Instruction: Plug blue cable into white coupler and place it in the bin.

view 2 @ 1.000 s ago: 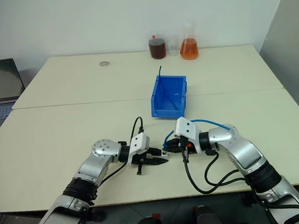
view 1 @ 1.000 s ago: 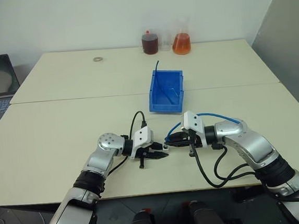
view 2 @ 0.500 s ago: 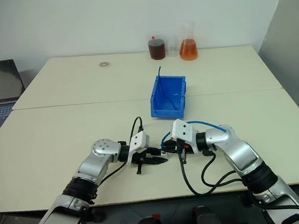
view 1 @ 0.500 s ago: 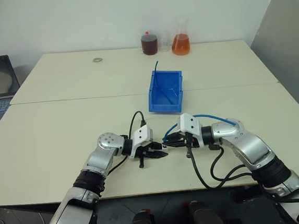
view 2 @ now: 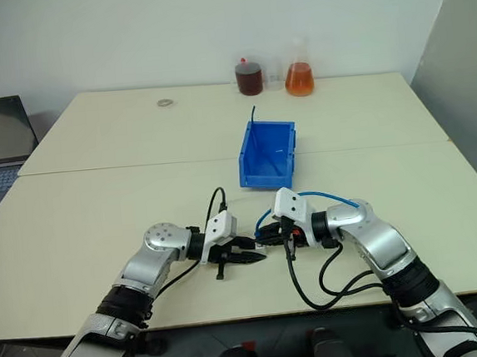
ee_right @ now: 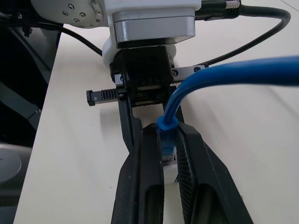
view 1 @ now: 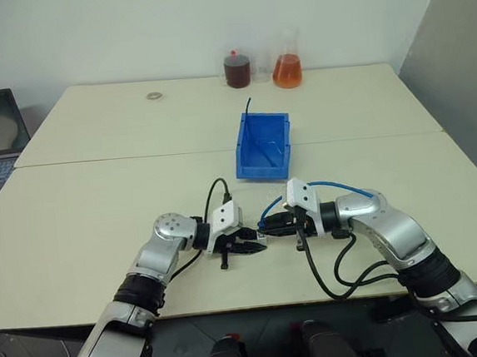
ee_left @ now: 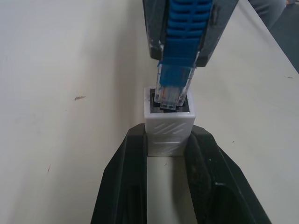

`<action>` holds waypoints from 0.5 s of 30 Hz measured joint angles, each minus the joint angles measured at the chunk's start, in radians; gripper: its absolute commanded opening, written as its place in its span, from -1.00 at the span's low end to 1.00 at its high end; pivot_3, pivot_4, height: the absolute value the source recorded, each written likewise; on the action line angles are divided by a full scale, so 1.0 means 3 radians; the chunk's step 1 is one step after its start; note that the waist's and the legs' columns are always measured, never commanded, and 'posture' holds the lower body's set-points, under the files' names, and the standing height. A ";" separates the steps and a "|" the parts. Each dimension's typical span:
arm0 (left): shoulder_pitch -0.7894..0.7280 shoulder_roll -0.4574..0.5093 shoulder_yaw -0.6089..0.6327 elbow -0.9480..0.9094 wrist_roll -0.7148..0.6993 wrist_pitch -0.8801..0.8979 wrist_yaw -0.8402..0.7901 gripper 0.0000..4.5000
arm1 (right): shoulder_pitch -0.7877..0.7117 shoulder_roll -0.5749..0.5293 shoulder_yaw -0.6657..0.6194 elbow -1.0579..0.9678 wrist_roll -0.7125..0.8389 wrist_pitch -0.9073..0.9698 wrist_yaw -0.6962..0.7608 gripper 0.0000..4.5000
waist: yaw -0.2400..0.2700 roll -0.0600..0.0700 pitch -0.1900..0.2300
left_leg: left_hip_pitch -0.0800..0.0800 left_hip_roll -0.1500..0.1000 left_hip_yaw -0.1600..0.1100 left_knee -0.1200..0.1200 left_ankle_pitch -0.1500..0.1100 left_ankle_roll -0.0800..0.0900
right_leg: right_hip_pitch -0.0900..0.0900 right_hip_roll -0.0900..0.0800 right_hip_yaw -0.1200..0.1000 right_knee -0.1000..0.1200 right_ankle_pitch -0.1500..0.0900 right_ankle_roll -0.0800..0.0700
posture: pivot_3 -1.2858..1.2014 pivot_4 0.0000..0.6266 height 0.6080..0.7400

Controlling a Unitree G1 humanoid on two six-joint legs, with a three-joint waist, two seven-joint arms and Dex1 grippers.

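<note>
The tiny white boxy plastic coupler (ee_left: 169, 127) is clamped in the left claw (ee_left: 168, 154). The thin light-blue network cable (ee_right: 224, 74), clamped in the right claw (ee_right: 169, 154), has its clear plug (ee_left: 173, 91) seated at the coupler's socket; the bright blue rectangular plastic bin (view 1: 262, 147) lies beyond both claws.

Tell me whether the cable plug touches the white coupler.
Touching: the left wrist view shows the blue cable plug's tip inside the white coupler socket.

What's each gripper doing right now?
Left gripper: shut on the white coupler.
Right gripper: shut on the blue cable at its plug.
</note>
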 measured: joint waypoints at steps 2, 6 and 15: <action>0.0014 0.0003 0.0000 -0.0014 0.0000 0.0006 0.0023 -0.65 | -0.0016 0.0043 0.0000 0.0082 0.0000 -0.0038 0.0000 -0.94 | 0.0000 0.0000 -0.0002 | 0.0003 0.0001 0.0000 0.0000 0.0000 0.0000 | 0.0002 0.0001 0.0000 0.0001 0.0000 0.0000 | 0.03 -0.52 1.00; 0.0030 0.0012 0.0007 -0.0030 0.0004 0.0031 0.0037 -0.65 | -0.0036 0.0048 0.0057 0.0263 -0.0076 -0.0281 0.0062 -0.94 | -0.0001 -0.0001 -0.0008 | 0.0007 0.0002 0.0002 0.0000 0.0000 0.0000 | 0.0004 0.0004 0.0001 0.0001 -0.0001 -0.0001 | 0.03 -0.52 1.00; 0.0035 0.0029 0.0007 -0.0031 0.0013 0.0033 0.0034 -0.65 | 0.0006 0.0028 0.0096 0.0374 -0.0135 -0.0548 0.0138 -0.94 | -0.0005 -0.0001 -0.0010 | 0.0025 0.0006 0.0002 -0.0004 0.0000 0.0000 | 0.0017 0.0012 0.0001 0.0002 -0.0005 -0.0009 | 0.03 -0.52 1.00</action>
